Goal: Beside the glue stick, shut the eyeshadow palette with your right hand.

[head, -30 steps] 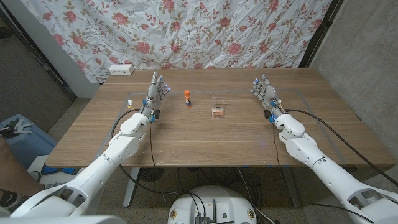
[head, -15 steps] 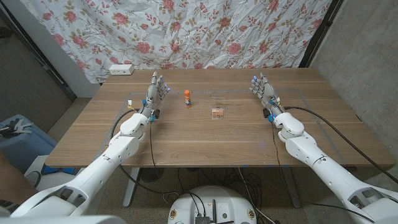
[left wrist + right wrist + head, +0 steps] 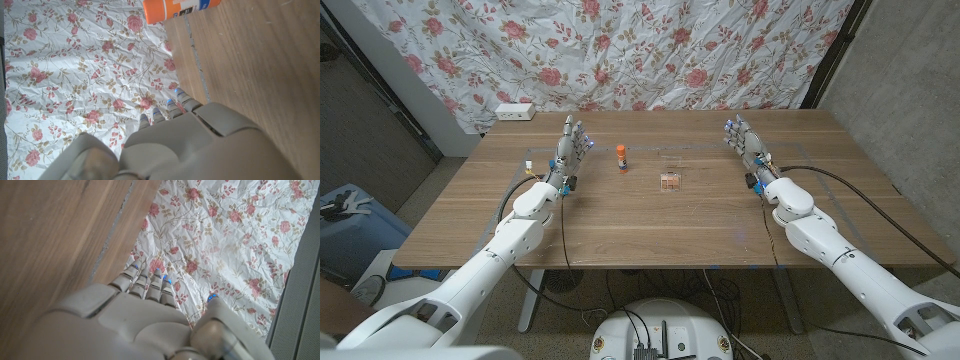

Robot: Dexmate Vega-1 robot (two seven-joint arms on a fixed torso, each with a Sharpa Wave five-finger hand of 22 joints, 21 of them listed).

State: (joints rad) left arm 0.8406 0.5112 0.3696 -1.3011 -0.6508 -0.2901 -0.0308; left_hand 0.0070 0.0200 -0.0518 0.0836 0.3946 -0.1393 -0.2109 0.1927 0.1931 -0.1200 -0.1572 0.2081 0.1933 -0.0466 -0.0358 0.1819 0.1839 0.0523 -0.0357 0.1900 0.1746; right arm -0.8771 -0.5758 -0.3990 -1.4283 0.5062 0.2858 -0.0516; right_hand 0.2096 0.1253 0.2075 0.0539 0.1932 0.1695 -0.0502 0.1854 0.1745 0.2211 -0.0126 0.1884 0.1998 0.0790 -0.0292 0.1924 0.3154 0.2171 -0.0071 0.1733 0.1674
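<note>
A small eyeshadow palette (image 3: pixel 668 181) lies open near the middle of the wooden table (image 3: pixel 650 230), its lid raised toward the far side. An orange-capped glue stick (image 3: pixel 621 156) stands upright a little to its left and farther back; the same glue stick (image 3: pixel 180 8) appears close in the left wrist view. My right hand (image 3: pixel 746 148) stands on its edge at the right, fingers apart and extended, holding nothing, well to the right of the palette. My left hand (image 3: pixel 570 150) stands likewise at the left, open, left of the glue stick.
A white power strip (image 3: pixel 514 111) lies at the table's far left corner. A flowered cloth (image 3: pixel 620 50) hangs behind the table. A blue bin (image 3: pixel 345 225) stands on the floor at the left. Thin tape lines (image 3: pixel 800 150) mark the tabletop.
My right hand has shifted very slightly. A person's arm at the picture's lower left has drawn back but is still partly in view. Palette, glue stick and left hand have not moved.
</note>
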